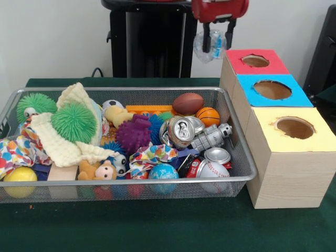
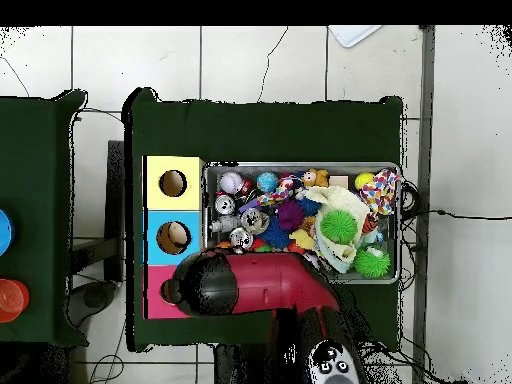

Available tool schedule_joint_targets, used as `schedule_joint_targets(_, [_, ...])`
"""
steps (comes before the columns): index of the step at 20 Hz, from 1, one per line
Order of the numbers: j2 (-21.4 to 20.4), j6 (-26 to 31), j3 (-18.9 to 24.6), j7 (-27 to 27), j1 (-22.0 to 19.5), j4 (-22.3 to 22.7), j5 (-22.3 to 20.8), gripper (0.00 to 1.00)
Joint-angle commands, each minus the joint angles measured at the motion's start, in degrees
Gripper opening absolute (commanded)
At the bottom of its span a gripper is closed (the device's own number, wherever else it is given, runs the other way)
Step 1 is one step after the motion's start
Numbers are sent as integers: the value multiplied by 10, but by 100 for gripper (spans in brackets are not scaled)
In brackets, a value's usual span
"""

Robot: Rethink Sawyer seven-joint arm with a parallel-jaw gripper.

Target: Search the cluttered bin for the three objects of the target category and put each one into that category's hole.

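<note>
At the front of the green-clothed bench [image 1: 157, 226] stands the bin [image 1: 131, 185], a wide shallow tray of silver wire mesh with a thick rounded rim, heaped with toys. Along its near side lie a smooth yellow ball [image 1: 20, 175], a plush monkey [image 1: 100, 170], a small glossy globe ball [image 1: 163, 171] and a stitched baseball [image 1: 212, 169], with one crumpled polka-dot cloth [image 1: 152, 155] between them. Further in sit three dented shiny drink cans [image 1: 181, 130], a small grey toy robot [image 1: 210, 137], a purple spiky ball [image 1: 134, 133], two green rubbery spiky balls [image 1: 73, 122] and a cream knitted cloth [image 1: 63, 147]; toward the far side lie a brown toy football [image 1: 188, 103] and a small orange basketball [image 1: 208, 116]. Just right of the tray stands a row of three pale wooden boxes, each with one round opening: yellow-topped [image 1: 294, 127] nearest, blue-topped [image 1: 272, 90] in the middle, and the red-topped hole [image 1: 255, 61] farthest. Beyond and above, the jaws [image 1: 217, 35] hang from the red wrist, closed on a plastic bag [image 1: 209, 46], a thin, wrinkled, see-through bunch with a bluish patch, which dangles between and below the two black fingers, just left of the red top and above the bench. In the overhead view the red arm [image 2: 262, 283] covers the red box.
</note>
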Motion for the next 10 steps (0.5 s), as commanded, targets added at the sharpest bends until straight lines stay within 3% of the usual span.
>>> schedule_joint_targets(1, [-18, 52, -55, 198, 55, 49, 42, 0])
schedule_joint_targets(5, [-14, 60, -64, 238, 97, 38, 56, 0])
schedule_joint_targets(10, [-23, 73, -73, 250, 121, 37, 76, 0])
